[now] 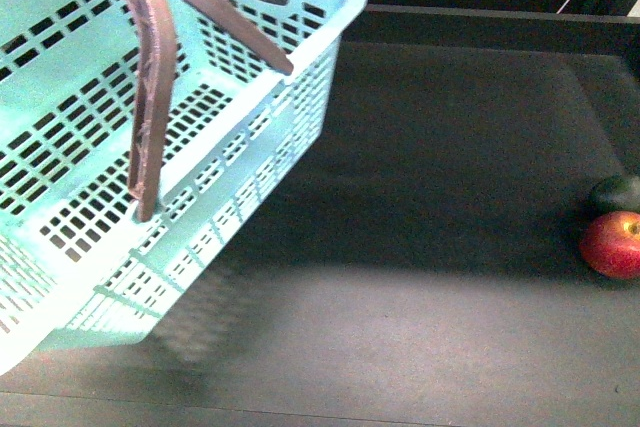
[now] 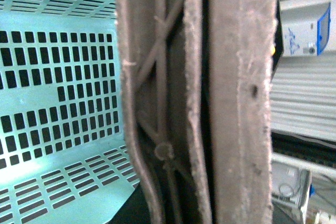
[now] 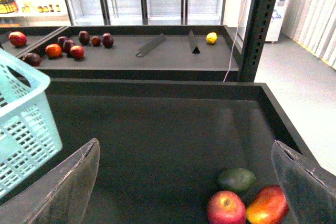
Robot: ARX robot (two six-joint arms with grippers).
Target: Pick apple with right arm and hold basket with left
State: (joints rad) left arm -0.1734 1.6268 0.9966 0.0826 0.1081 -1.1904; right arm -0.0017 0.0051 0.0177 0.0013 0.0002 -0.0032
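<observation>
The pale turquoise basket (image 1: pixel 150 147) hangs tilted above the dark tray, filling the left of the front view. Its brownish ribbed handles (image 2: pixel 199 98) are bunched together and fill the left wrist view, with the slotted wall (image 2: pixel 58 77) beside them. My left gripper is shut on these handles; its fingers are hidden. The red apple (image 1: pixel 614 244) lies at the tray's far right edge. In the right wrist view my right gripper (image 3: pixel 186 182) stands open above the tray, and the apple (image 3: pixel 226 208) lies between and below its clear fingers (image 3: pixel 68 182), apart from them.
A dark green fruit (image 3: pixel 237 180) and a red-orange fruit (image 3: pixel 268 206) lie against the apple by the tray's right wall (image 3: pixel 286 124). A dark post (image 3: pixel 260 24) rises behind it. A farther tray holds several dark red fruits (image 3: pixel 68 45) and a yellow one (image 3: pixel 211 38).
</observation>
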